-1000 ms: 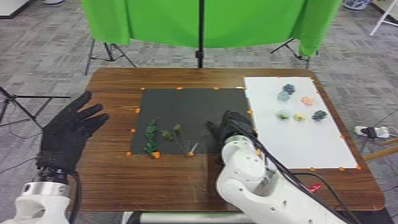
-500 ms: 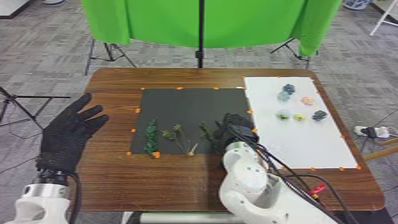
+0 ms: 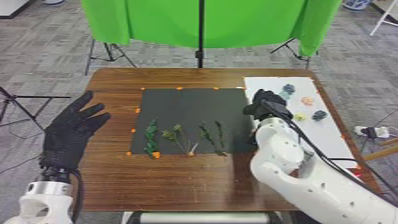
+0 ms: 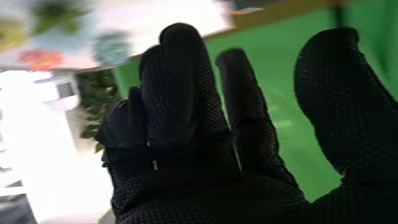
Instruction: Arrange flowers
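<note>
- Now the right hand [image 3: 266, 106] has moved off the dark mat [image 3: 191, 107] to the white paper [image 3: 330, 134], near the flowers [image 3: 307, 101].
- Its fingers are spread, holding nothing.
- Leafy stems [image 3: 150, 137] lie on the mat, so picking a flower likely comes next.

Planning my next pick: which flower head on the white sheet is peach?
The flower head just beyond the yellow one and the dark blue one; it alone is peach.

There is room to pass over the upper half of the black mat [image 3: 191, 103], with leafy stems [image 3: 151, 136] obstructing below and the right hand [image 3: 268, 106] at its right edge.
</note>
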